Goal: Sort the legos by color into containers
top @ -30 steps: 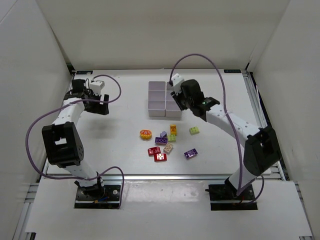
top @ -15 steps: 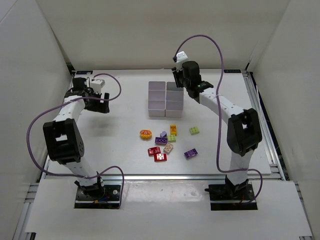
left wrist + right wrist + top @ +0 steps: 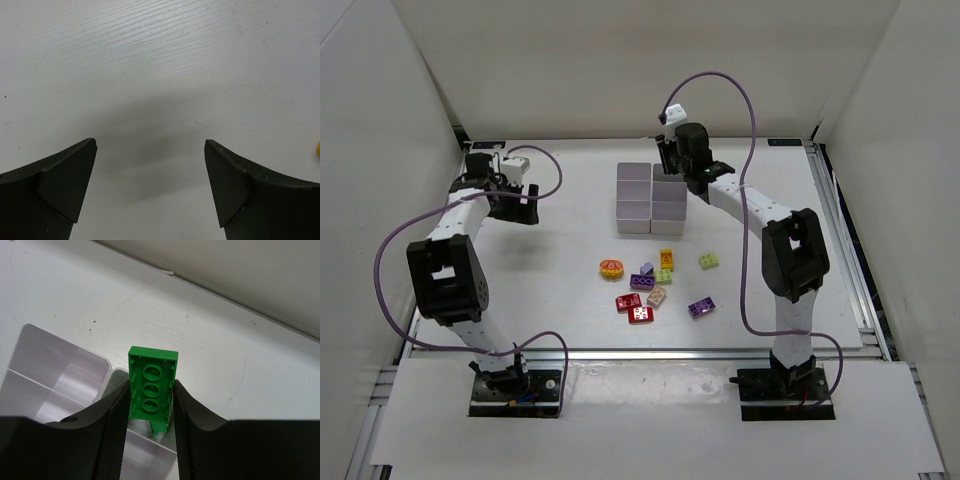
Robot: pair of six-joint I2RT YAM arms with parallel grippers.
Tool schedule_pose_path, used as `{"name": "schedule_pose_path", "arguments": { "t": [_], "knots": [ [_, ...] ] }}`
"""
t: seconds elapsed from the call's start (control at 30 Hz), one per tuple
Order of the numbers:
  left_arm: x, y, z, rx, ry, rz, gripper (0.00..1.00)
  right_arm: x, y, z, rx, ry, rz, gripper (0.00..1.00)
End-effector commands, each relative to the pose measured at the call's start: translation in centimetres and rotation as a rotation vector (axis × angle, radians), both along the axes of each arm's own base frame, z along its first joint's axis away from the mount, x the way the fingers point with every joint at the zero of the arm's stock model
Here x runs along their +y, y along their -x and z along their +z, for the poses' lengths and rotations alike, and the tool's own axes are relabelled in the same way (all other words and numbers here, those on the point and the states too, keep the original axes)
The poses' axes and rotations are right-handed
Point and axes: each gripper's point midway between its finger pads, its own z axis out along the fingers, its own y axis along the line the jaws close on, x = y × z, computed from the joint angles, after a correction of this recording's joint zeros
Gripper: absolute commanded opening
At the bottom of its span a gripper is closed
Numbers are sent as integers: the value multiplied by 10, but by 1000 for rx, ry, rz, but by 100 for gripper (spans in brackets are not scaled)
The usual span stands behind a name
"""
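My right gripper (image 3: 150,390) is shut on a green brick (image 3: 152,385), held upright with its hollow underside facing the camera. It hangs over the back right box of the white containers (image 3: 60,365), where another green piece (image 3: 160,426) shows below it. From above, the right gripper (image 3: 670,170) is at the back of the container block (image 3: 635,200). Loose legos lie in front: a yellow one (image 3: 666,258), lime ones (image 3: 709,261), purple ones (image 3: 701,307), red ones (image 3: 629,301), a tan one (image 3: 657,296). My left gripper (image 3: 150,144) is open and empty over bare table, far left (image 3: 520,205).
An orange and yellow round piece (image 3: 611,268) lies left of the brick pile. White walls enclose the table on three sides. A purple cable loops above each arm. A yellow speck (image 3: 318,148) shows at the right edge of the left wrist view.
My right gripper has swung from the block's front right boxes toward the back of the table and now sits over the back right box. The left arm has barely moved.
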Motion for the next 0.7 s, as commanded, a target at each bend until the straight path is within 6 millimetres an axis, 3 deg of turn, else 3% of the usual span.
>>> {"name": "schedule_pose_path", "arguments": {
  "t": [0.0,0.27,0.67],
  "knots": [
    [-1,-10,11,-34,-7,-15,99,10,-13,29,-79,-59,0,7],
    [1,-10,9,-31,-20,-22,99,12,-14,17,-55,-47,4,12],
    [1,-10,7,-24,-15,-21,99,8,-11,5,-34,-33,14,31]
  ]
}}
